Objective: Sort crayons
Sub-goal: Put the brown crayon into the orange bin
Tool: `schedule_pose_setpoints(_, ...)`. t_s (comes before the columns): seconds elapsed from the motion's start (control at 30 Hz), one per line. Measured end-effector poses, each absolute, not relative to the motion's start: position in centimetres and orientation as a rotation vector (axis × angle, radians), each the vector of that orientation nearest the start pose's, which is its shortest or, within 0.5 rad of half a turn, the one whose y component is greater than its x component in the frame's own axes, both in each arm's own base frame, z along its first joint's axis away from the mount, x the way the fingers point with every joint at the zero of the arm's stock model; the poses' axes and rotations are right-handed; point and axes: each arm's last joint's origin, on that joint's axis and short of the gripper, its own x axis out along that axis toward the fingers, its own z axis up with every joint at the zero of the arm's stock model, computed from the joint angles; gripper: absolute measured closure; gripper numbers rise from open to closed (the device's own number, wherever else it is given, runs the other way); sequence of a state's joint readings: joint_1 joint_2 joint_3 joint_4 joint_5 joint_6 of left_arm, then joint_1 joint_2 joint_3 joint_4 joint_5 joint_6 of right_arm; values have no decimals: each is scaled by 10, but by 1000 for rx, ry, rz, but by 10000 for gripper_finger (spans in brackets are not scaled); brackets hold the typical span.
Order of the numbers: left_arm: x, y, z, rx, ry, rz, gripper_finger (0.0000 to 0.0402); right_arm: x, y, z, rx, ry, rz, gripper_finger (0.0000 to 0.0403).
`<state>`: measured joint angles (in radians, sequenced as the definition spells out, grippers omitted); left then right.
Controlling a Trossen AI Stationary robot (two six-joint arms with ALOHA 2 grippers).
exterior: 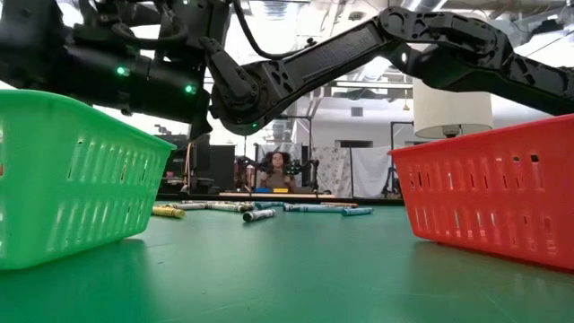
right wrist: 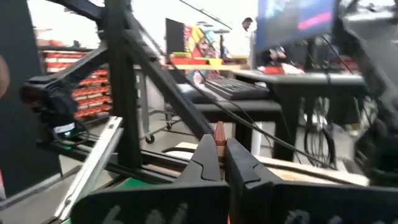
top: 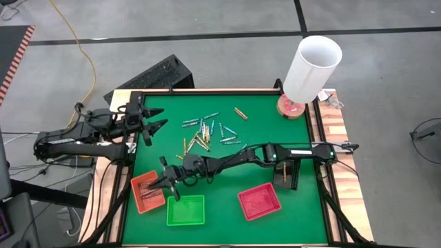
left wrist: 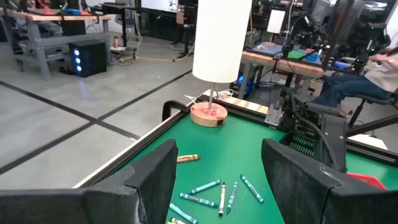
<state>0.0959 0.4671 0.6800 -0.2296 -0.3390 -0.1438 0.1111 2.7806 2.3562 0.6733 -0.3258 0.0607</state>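
Green bench [top: 227, 158] with a white lamp [top: 311, 69] at its far right corner. Red tray [top: 260, 202], green tray [top: 186, 210] and orange tray [top: 147, 191] sit along the bench's near edge. Crayons [top: 204, 131] lie scattered mid-bench, one apart [top: 240, 113] closer to the lamp. Right pincer [top: 167, 181] over the orange tray, pinching a reddish-brown crayon [right wrist: 219, 140]. Left pincer [top: 153, 129] spread, empty, left of the crayons.

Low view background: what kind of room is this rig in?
Likely a robotics lab or workshop: workbenches with gear, a person seated at a desk beyond the table, taped lines on a bare floor.
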Motion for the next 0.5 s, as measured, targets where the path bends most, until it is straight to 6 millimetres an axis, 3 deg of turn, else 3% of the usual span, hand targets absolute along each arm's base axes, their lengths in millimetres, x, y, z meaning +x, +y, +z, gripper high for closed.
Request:
schedule_pose_setpoints(0.17,105,20,331,-134,-14,435,178,602,71,184,2,-237,418,403)
schedule_pose_setpoints(0.5,102,20,336,-93,-10,436,178,592,69,240,-73,-321,432,403)
